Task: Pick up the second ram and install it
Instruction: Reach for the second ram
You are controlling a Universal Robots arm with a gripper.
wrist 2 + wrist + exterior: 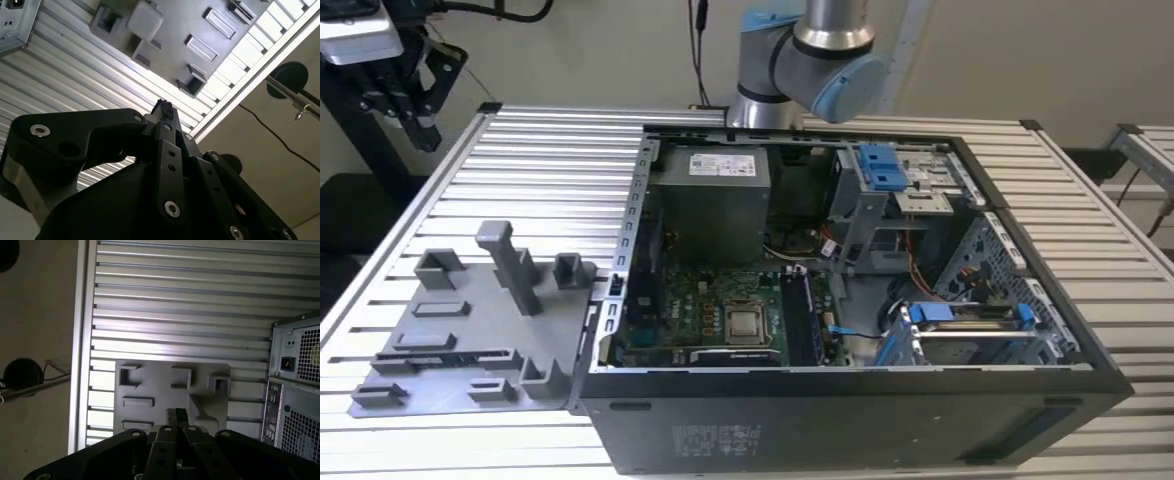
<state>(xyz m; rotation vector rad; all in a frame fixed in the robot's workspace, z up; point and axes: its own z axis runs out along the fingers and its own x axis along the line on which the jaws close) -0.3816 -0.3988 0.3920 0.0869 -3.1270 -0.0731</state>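
My gripper hangs high at the exterior view's far left, beyond the table's edge and above the level of the grey holder tray. In both wrist views its black fingers meet at the tips with nothing between them, so the gripper is shut and empty. The tray lies well below the fingertips. A thin dark strip sits in the tray's near slot; I cannot tell whether it is the second ram.
An open computer case fills the middle of the ribbed metal table, with the motherboard and its memory slots exposed. A grey T-shaped post stands on the tray. The arm's base rises behind the case.
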